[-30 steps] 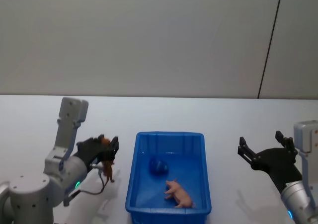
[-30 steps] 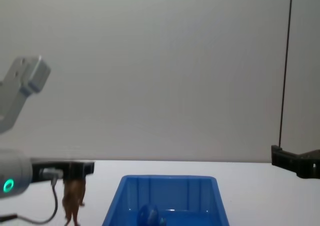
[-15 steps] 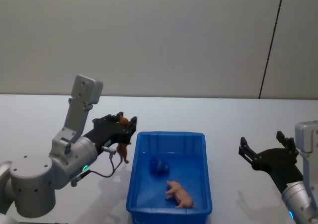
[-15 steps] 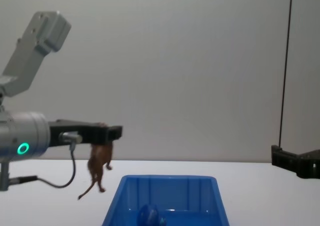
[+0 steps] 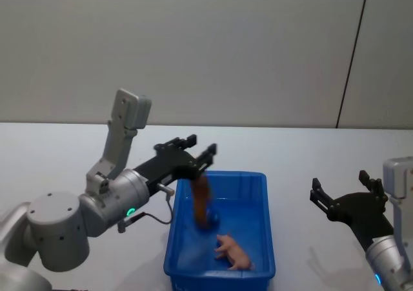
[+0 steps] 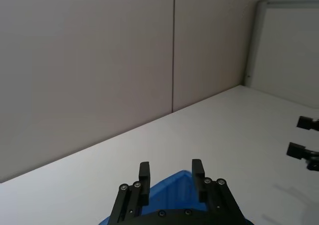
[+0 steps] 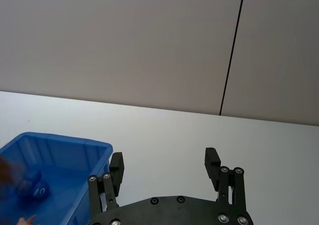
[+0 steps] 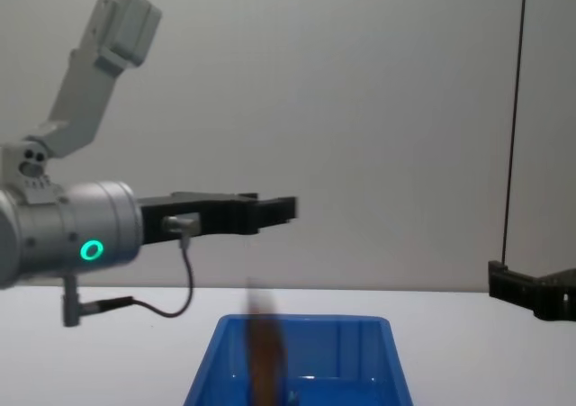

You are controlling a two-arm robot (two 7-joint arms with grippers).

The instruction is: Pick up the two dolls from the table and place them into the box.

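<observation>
In the blue box on the white table, a pink pig lies nearest, with the blue doll behind it. The brown doll hangs blurred in mid-air inside the box, below the left gripper, whose fingers are spread and empty. The right gripper waits spread over the table, well right of the box.

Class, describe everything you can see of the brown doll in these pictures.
The brown doll shows as a blurred, upright dark brown streak, so no parts can be made out. It hangs in the air over the left side of the blue box, just below the open left gripper, and nothing touches it. In the chest view it crosses the box's back rim.
</observation>
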